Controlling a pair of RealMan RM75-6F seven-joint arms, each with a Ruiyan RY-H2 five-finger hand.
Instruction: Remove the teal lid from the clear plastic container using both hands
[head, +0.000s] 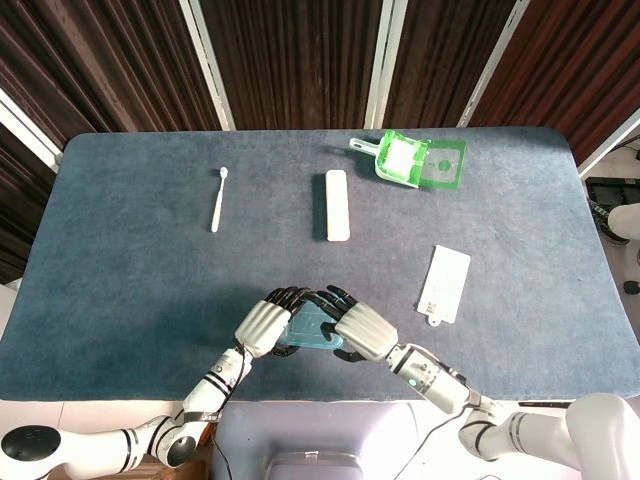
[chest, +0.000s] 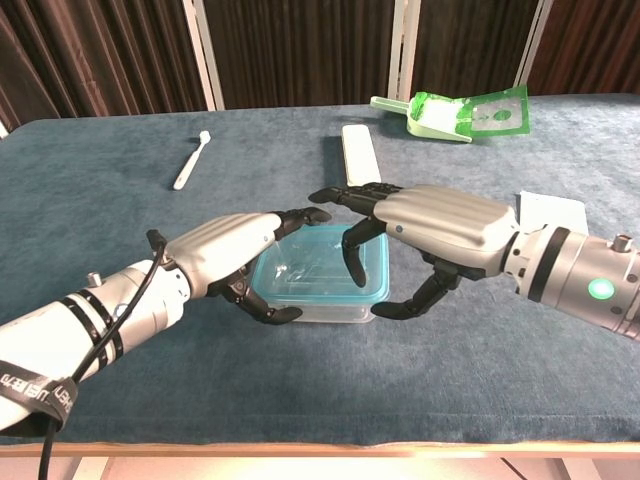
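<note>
The clear plastic container (chest: 318, 300) with its teal lid (chest: 300, 268) on looks empty; the left hand (chest: 232, 255) and right hand (chest: 430, 232) both grasp its sides

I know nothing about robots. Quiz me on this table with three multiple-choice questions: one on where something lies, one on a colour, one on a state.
1. Where does the toothbrush lie?
A. far left of the table
B. inside the container
C. under the dustpan

2. What colour is the dustpan?
A. red
B. green
C. black

3. How is the teal lid?
A. on the floor
B. lifted high
C. on the clear container

Answers:
1 A, it lies alone on the blue cloth, left of the white bar.
2 B, bright green at the far edge.
3 C, it sits on the box, between the left hand and right hand.
</note>
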